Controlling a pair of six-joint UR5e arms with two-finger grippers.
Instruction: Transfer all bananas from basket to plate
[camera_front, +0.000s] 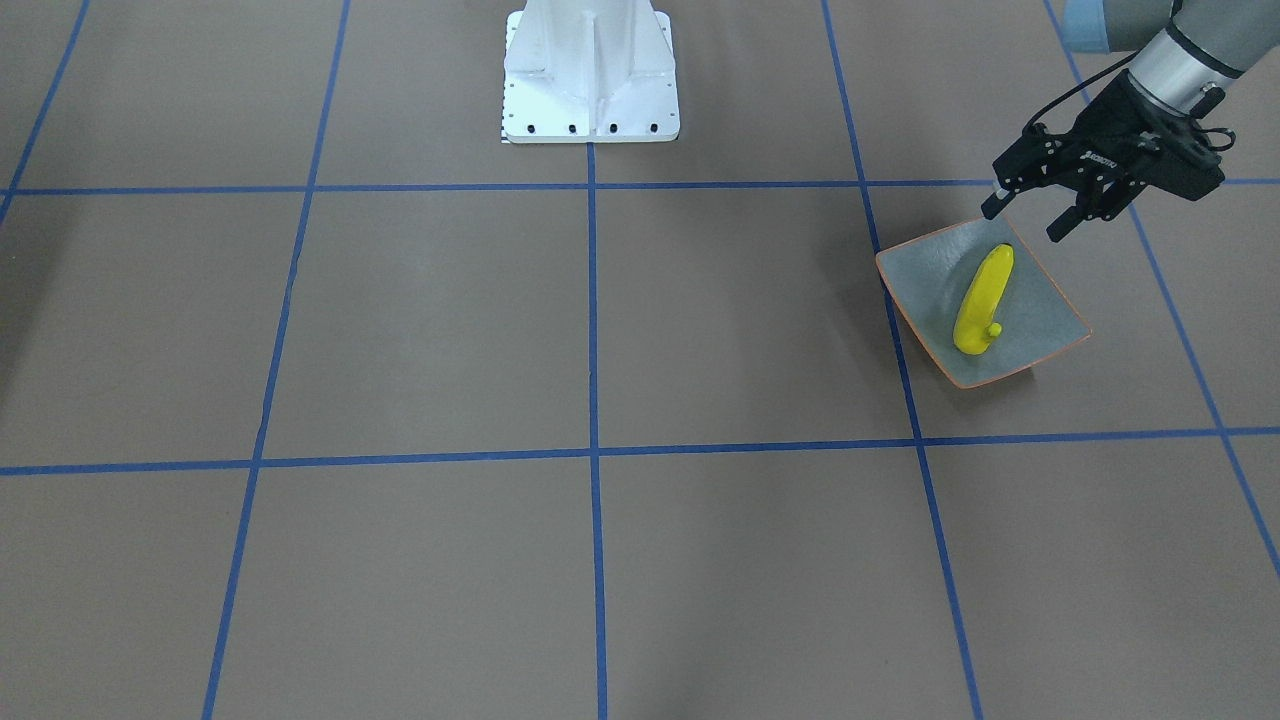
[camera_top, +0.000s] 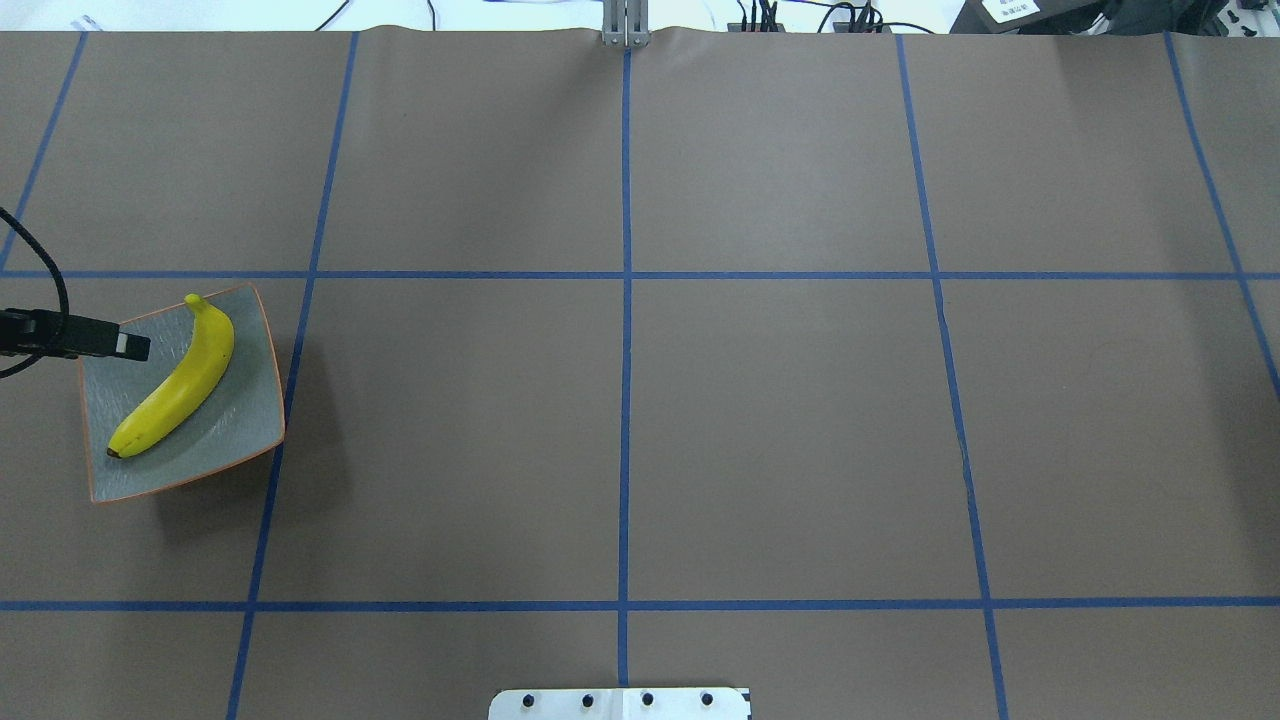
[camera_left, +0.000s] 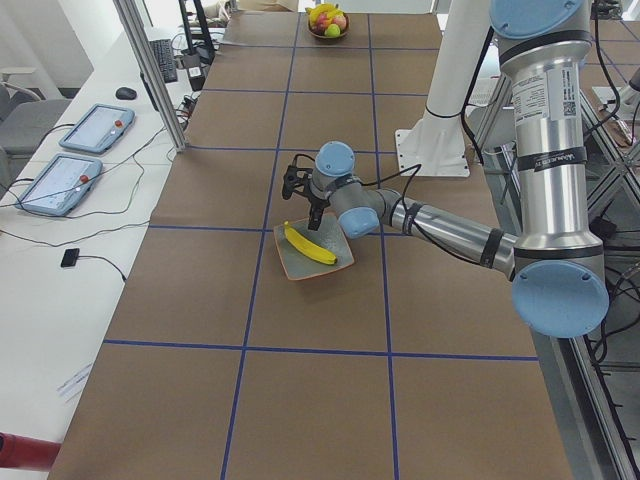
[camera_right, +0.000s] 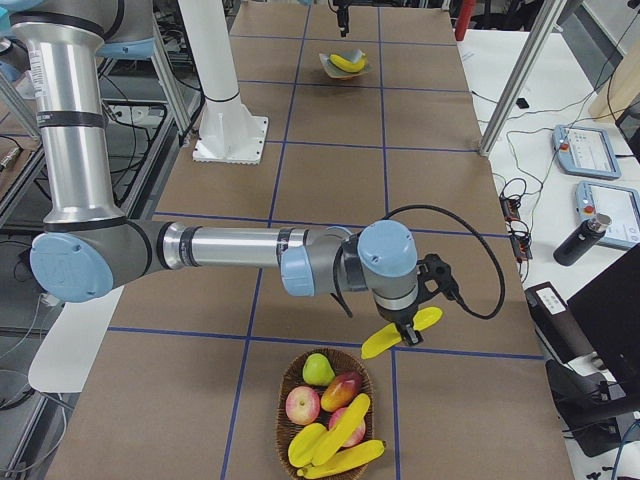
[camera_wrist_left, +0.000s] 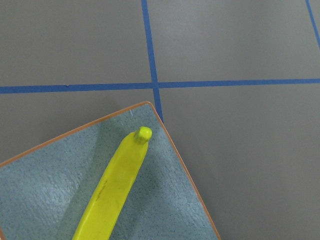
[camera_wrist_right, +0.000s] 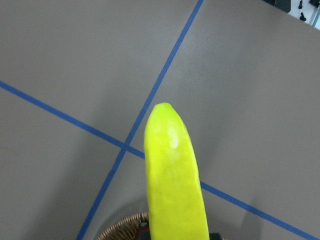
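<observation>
The plate (camera_front: 930, 290) lies at the table's left end and holds one banana (camera_front: 982, 300); both also show in the overhead view, the plate (camera_top: 230, 420) and the banana (camera_top: 180, 385), and in the left wrist view, the plate (camera_wrist_left: 40, 190) and the banana (camera_wrist_left: 115, 195). My left gripper (camera_front: 1028, 220) hovers open and empty over the plate's edge. My right gripper (camera_right: 408, 325) is shut on a second banana (camera_right: 400, 333), held in the air just beyond the basket (camera_right: 281, 415); this banana fills the right wrist view (camera_wrist_right: 175, 185). Three bananas (camera_right: 330, 440) lie in the basket.
The basket also holds apples (camera_right: 302, 405) and a green fruit (camera_right: 318, 368). The white robot base (camera_front: 590, 80) stands at the table's middle edge. Side benches carry tablets (camera_left: 62, 180) and cables. A metal post (camera_left: 150, 70) stands by the table.
</observation>
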